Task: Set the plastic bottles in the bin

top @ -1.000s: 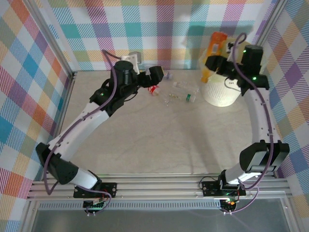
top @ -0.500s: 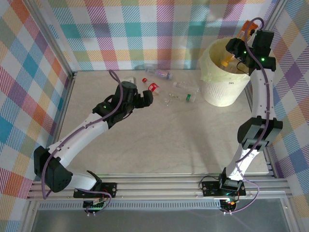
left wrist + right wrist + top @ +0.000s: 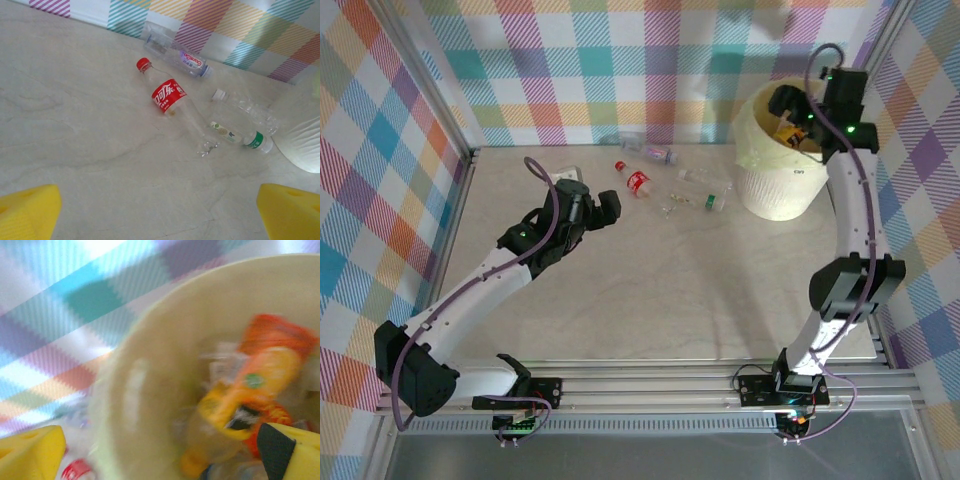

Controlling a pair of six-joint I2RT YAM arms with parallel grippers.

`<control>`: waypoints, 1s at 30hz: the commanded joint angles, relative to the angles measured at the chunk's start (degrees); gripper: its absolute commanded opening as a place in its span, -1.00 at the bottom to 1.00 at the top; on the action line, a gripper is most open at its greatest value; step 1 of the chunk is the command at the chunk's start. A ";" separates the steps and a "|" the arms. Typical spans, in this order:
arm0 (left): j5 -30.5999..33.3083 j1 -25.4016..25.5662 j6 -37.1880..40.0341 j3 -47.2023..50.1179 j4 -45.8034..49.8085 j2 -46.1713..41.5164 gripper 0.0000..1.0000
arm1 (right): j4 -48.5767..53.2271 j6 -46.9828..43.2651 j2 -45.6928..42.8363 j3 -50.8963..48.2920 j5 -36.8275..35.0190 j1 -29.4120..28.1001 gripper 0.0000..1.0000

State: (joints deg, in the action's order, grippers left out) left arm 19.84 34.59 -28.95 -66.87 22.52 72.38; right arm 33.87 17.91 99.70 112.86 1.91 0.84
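Observation:
Several plastic bottles lie on the table near the back wall: a red-label bottle [image 3: 634, 181] [image 3: 168, 95], a purple-label one [image 3: 656, 153] [image 3: 181, 55], a clear white-capped one [image 3: 704, 179] [image 3: 246, 105] and a green-capped one [image 3: 708, 203] [image 3: 241, 137]. My left gripper [image 3: 606, 207] [image 3: 160, 212] stands open and empty, short of the red-label bottle. The cream bin [image 3: 775, 185] [image 3: 145, 390] stands at the back right. My right gripper [image 3: 786, 103] [image 3: 160, 455] hangs open over its mouth. An orange bottle [image 3: 256, 382] lies loose inside, blurred, on other bottles.
Checkered walls and metal frame posts close in the table at the back and sides. The bin's thin bag liner [image 3: 752, 110] folds over its rim. Bare table lies between the left gripper and the near edge.
The right gripper carried the orange bottle over the bin and let it go; it now lies inside. The left gripper drew back from the bottles toward the near left.

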 commanded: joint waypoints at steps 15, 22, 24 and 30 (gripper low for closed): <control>0.77 -1.45 -2.94 1.97 1.92 -0.73 1.00 | 2.52 -45.82 10.33 -8.89 12.68 -15.39 0.80; 1.67 -1.94 -3.58 3.08 3.17 -1.64 1.00 | 3.56 -54.66 19.39 -5.54 7.47 -16.86 0.80; 1.82 -2.04 -3.66 2.99 3.55 -1.79 1.00 | 4.00 -56.71 22.37 -3.74 5.50 -17.17 0.80; 2.74 -2.33 -3.66 3.05 4.59 -2.18 1.00 | 5.77 -59.26 28.91 1.49 2.76 -17.79 0.78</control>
State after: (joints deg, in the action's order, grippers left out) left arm 20.73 33.04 -32.16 -64.20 25.71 71.85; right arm 37.63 -37.67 126.78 111.57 6.44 -16.40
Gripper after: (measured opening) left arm 0.997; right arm 0.890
